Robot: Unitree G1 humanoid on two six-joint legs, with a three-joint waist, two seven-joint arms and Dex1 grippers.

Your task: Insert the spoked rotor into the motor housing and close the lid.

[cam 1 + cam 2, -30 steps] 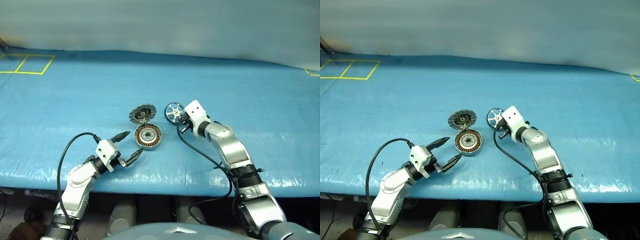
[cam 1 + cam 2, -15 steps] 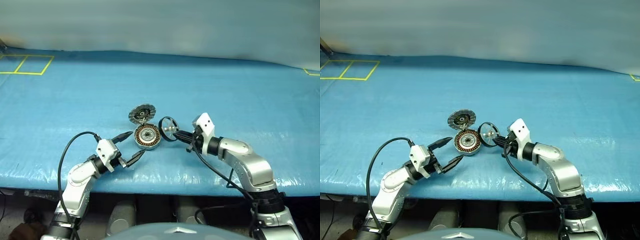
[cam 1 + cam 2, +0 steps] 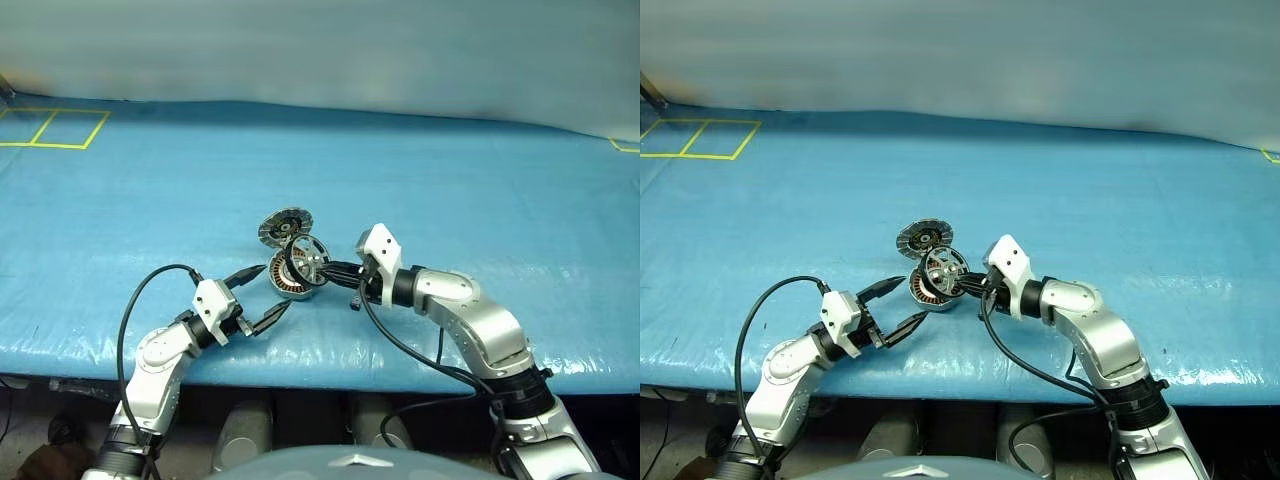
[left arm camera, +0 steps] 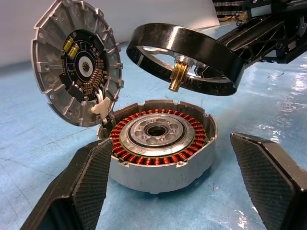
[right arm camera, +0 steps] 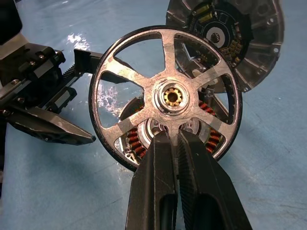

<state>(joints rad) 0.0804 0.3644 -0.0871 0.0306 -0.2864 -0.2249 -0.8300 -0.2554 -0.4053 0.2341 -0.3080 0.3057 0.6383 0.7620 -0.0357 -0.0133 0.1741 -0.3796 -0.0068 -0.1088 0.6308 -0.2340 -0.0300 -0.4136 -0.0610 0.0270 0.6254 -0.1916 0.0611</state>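
The motor housing [image 4: 160, 143], a shallow metal cup with copper windings, sits on the blue table. Its lid [image 4: 76, 62] stands hinged open at the far side, ribbed face showing. The spoked rotor [image 5: 168, 96], a black ring with silver spokes, hangs tilted just above the housing without touching it. My right gripper [image 5: 172, 136] is shut on one of its spokes, reaching in from the right. Low at the housing's near left, my left gripper [image 3: 268, 290] stands open, a finger [image 4: 86, 187] on each side of the housing and apart from it.
The blue table cover [image 3: 480, 190] stretches wide around the parts. Yellow tape squares [image 3: 55, 128] mark the far left corner. The table's front edge [image 3: 330, 370] runs just behind my arms, and black cables loop from both wrists.
My right gripper has carried the rotor left and nearer, from beside the lid to just over the housing. The left gripper has stayed put and open.
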